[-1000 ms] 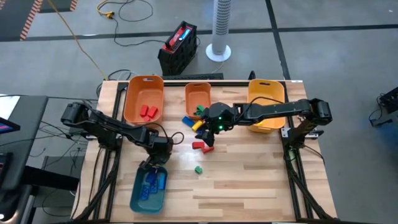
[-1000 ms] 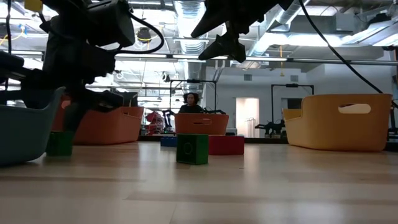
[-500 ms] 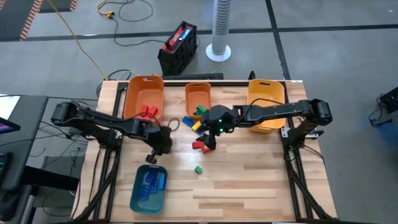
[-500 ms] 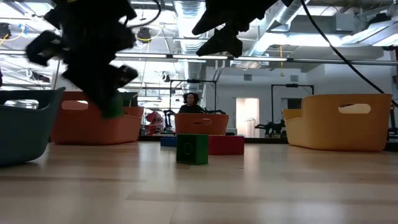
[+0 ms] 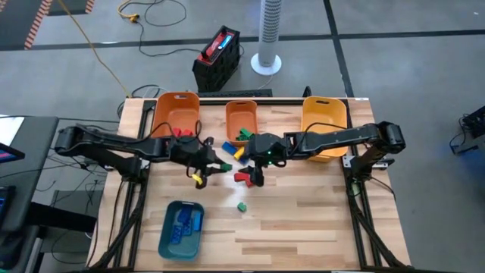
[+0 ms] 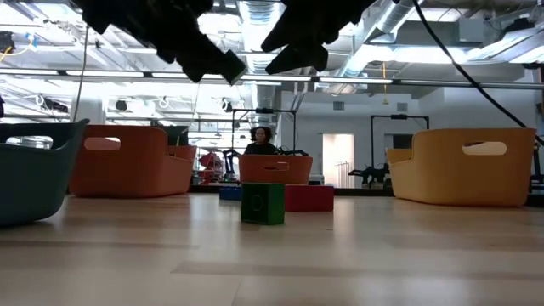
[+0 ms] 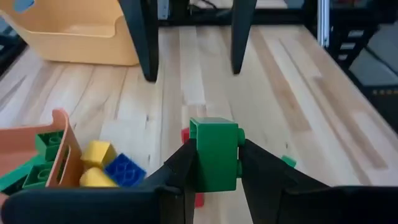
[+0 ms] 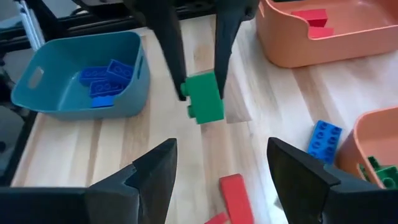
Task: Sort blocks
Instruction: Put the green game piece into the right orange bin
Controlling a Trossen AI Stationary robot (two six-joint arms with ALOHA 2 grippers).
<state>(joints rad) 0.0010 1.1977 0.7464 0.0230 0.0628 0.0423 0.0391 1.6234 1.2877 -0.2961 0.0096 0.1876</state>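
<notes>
Green block [image 7: 214, 154] sits between the left gripper's black fingers [image 7: 273, 180]. Below the right gripper's jaws there's a red block [image 8: 235, 194] on pale wood, a blue one [image 8: 324, 141] off to the side. Teal bin [image 8: 37, 99] has blue bricks [image 8: 102, 78]; the orange bin [image 8: 292, 50] holds red ones.

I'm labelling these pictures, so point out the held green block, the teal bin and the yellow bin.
Green block [image 7: 214, 154], left wrist view, front face.
Teal bin [image 8: 134, 87], right wrist view, side wall.
Yellow bin [image 5: 324, 105], high view, far rim.
</notes>
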